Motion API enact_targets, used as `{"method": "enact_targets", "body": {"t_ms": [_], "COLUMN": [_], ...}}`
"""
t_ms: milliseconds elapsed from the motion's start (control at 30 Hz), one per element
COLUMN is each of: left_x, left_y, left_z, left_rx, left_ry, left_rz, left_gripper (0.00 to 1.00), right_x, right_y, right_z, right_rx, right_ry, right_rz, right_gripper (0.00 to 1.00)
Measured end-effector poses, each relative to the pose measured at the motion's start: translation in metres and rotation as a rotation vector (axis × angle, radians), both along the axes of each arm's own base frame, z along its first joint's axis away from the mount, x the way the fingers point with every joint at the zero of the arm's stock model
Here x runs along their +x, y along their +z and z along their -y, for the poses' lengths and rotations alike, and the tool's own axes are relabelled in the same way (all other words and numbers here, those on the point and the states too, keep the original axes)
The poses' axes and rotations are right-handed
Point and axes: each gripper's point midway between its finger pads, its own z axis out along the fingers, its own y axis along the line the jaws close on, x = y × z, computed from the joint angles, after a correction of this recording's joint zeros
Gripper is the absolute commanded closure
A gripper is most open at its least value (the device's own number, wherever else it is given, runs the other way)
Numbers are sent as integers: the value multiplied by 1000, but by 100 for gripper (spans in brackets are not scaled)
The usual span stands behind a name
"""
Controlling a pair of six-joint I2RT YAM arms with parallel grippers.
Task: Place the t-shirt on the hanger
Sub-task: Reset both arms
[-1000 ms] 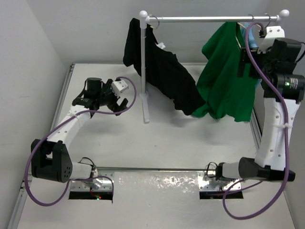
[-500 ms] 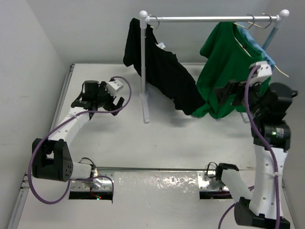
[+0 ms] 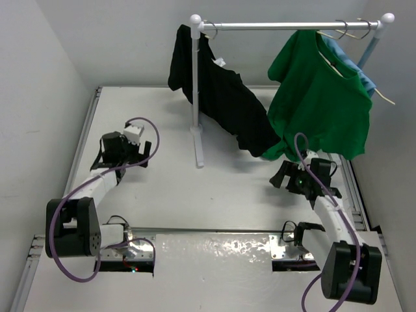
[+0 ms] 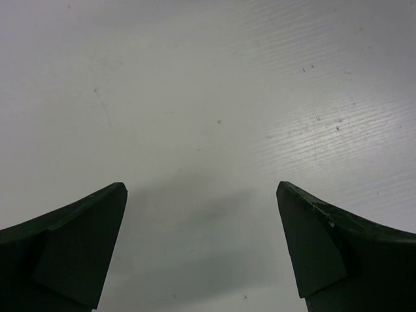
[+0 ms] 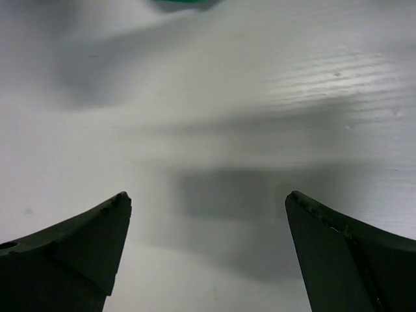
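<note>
White counter (image 3: 214,188) lies under both arms. Our left hand (image 4: 200,186) hovers released, low over its surface. Our right hand (image 5: 207,194), likewise spread, sits near the green t-shirt (image 3: 318,110), which hangs from the rail (image 3: 286,26), hanger partly visible. We should withdraw low, avoiding the hem.

t-shirt (image 5: 182,4) mostly beyond top edge

The t-shirt (image 3: 322,104) is plain bright green. The other garment (image 3: 224,101) is solid black, and a light-blue garment (image 3: 364,77) shows behind the green. The worktop (image 4: 208,97) is white with fine ribbed lines. The cables (image 3: 156,138) are purple.
</note>
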Motion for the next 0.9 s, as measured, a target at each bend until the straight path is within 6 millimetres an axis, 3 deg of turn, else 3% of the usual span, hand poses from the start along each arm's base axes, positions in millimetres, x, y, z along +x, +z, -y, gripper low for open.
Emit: {"method": "enact_targets", "body": {"t_ms": [133,233,467,667,900], "left_x": [-11,-13,-18,-12,-10], "left_y": [-15,-20,-33,-26,-22], "left_z": [5,12,22,18,18], "left_rx": [-39,-76,-132,-154,-160], "left_ry": [7,-17,-60,-57,-68], "left_rz": [24,46,68,101,122], "left_gripper": [4,3,4,4,4], "right_x": [-10,-1,7,21,22], "right_y": [-37,-38,-27,1,2], "right_z": [11,17,22,25,25], "right_rx": [-55,-85,-100,-109,-106], "right_ry": [-54,-86,-124,-135,-137], "right_rz": [-1,114,226,357,360], "right_gripper": [1,1,1,1,1]}}
